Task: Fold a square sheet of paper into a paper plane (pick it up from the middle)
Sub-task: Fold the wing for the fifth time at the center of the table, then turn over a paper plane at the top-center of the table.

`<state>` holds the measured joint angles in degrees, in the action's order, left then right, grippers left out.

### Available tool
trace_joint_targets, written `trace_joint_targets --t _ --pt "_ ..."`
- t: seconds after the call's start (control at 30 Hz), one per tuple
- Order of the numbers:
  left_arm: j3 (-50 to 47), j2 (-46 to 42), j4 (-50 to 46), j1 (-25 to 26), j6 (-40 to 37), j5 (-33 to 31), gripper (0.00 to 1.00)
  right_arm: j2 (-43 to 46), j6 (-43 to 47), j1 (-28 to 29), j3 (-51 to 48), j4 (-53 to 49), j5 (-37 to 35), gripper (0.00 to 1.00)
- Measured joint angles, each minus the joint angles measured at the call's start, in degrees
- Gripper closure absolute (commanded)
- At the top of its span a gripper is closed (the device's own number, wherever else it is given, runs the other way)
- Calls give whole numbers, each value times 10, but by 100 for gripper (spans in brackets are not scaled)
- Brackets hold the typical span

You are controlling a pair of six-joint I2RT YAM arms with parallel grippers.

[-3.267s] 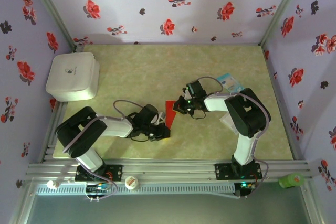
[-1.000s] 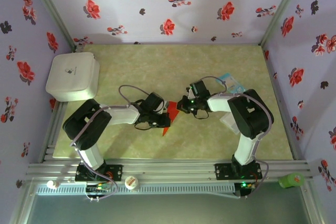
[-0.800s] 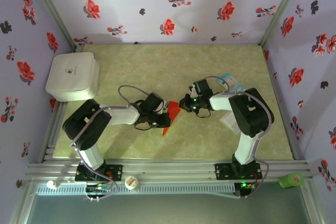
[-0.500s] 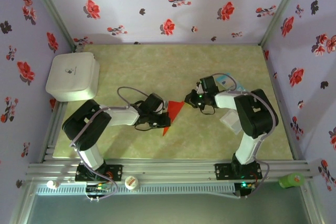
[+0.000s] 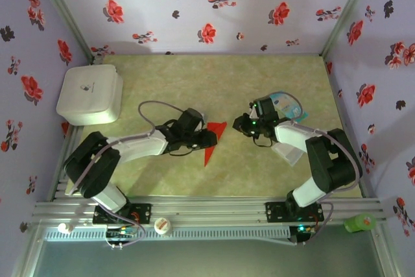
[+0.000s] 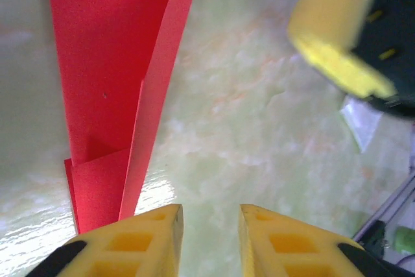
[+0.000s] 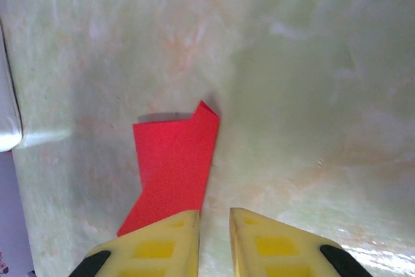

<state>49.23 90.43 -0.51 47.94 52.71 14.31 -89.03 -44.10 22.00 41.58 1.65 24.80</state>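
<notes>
The red sheet of paper point(image 5: 211, 142), folded into a narrow pointed shape, lies flat on the table between the two arms. My left gripper point(image 5: 206, 138) hovers over its middle, open, with bare table between the fingertips point(image 6: 209, 225). In the left wrist view the folded paper point(image 6: 107, 82) runs up the left side. My right gripper point(image 5: 242, 124) hovers a little to the right of the paper's tip, open and holding nothing point(image 7: 214, 225). Just ahead of its left finger point(image 7: 162, 244) lies the paper point(image 7: 174, 167). One yellow finger point(image 6: 340, 53) of the right gripper crosses the left wrist view.
A white box point(image 5: 89, 94) stands at the table's far left. A light-blue-and-white packet point(image 5: 285, 104) and a pale wrapper point(image 5: 289, 154) lie beside the right arm. Flowered walls close in three sides. A green object point(image 5: 360, 223) and a white cap point(image 5: 162, 226) rest on the front rail.
Both grippers have opened and let go of the red paper. The right gripper has drawn back to the right. The paper now lies flat, shifted slightly right.
</notes>
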Motion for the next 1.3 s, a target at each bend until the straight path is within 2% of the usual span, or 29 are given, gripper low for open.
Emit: trace_joint_targets --t 0.3,0.57,1.3 --pt "1 6 -41 -73 -32 13 73 0 -15 13 -9 17 11 80" --pt "33 62 -77 -73 -68 58 72 0 -16 18 -9 17 11 79" --pt "51 113 -104 -63 -97 75 71 -3 -25 23 -9 17 11 77"
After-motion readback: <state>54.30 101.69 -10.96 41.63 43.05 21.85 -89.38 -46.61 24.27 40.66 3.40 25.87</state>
